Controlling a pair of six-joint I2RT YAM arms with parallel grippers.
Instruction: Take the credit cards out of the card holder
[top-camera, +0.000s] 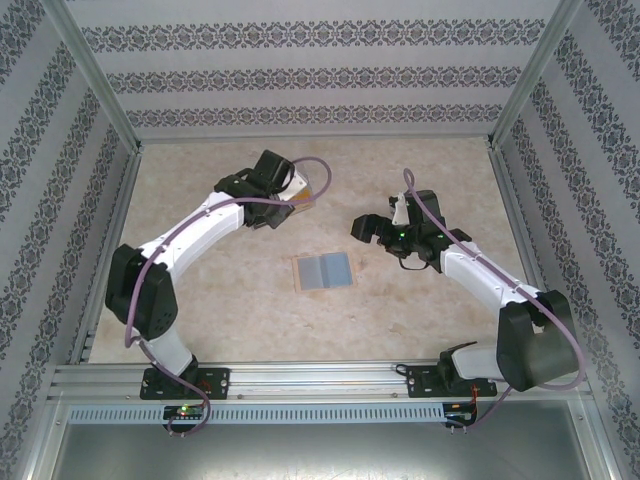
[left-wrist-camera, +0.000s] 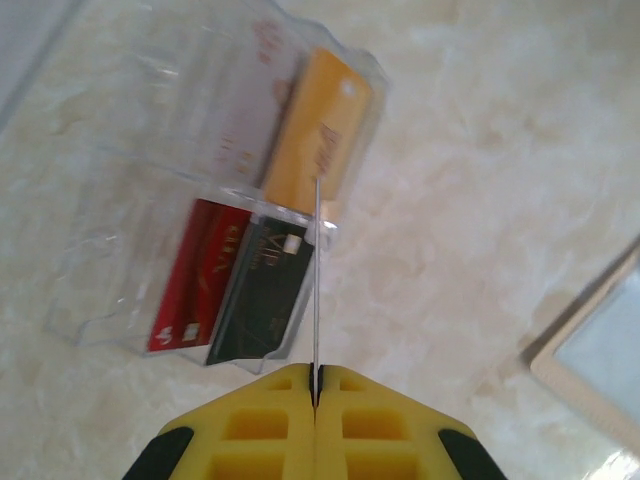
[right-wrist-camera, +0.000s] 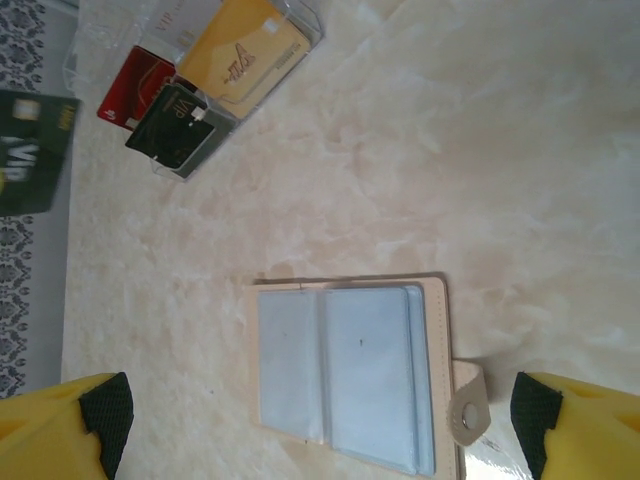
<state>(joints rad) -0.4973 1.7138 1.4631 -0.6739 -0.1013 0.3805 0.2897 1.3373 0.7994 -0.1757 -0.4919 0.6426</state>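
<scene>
**Supervisor:** Report claw states and positions.

**Operator:** I read the left claw (left-wrist-camera: 316, 382) clamped on a dark VIP card (right-wrist-camera: 30, 150), held edge-on above the clear box (left-wrist-camera: 110, 260) near the surface's far edge. The right claw (right-wrist-camera: 318, 415) is spread wide and empty beside the card holder (right-wrist-camera: 345, 375), which lies open mid-surface.

**Supervisor:** Contents?

**Operator:** The box has an orange-yellow card (left-wrist-camera: 320, 130), a red card (left-wrist-camera: 195, 270) and a black card (left-wrist-camera: 262, 290). The holder pockets look empty.

**Supervisor:** Hazard?

**Operator:** If I release off-slot, I judge the card may strike a divider and drop outside the box
</scene>
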